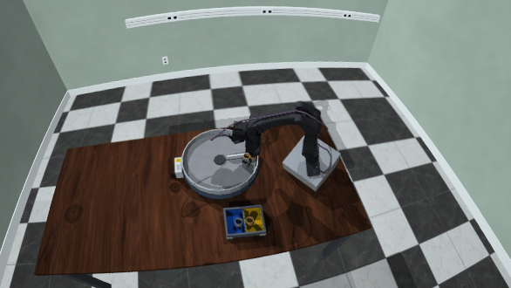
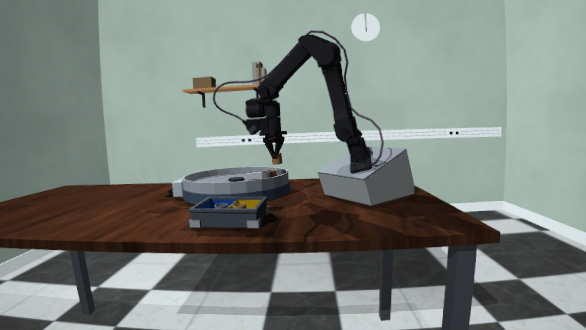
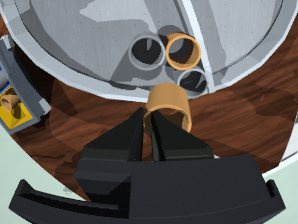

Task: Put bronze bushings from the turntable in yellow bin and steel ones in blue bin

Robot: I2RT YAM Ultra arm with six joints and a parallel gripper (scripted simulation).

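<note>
My gripper [image 3: 147,113] is shut on a bronze bushing [image 3: 169,106] and holds it well above the right rim of the grey turntable [image 1: 219,163]; the held bushing also shows in the exterior view [image 2: 276,159]. On the turntable below lie one more bronze bushing [image 3: 182,50] and two steel bushings [image 3: 147,51] [image 3: 193,80], close together beside a raised divider. The bin tray stands in front of the turntable, with the blue bin [image 1: 234,218] on the left and the yellow bin [image 1: 254,218] on the right. Each bin holds one bushing.
The arm's grey base block [image 1: 311,166] sits to the right of the turntable. A small white box [image 1: 178,164] is at the turntable's left edge. A dark hub [image 1: 220,160] marks the turntable's centre. A wall shelf [image 2: 220,89] hangs behind.
</note>
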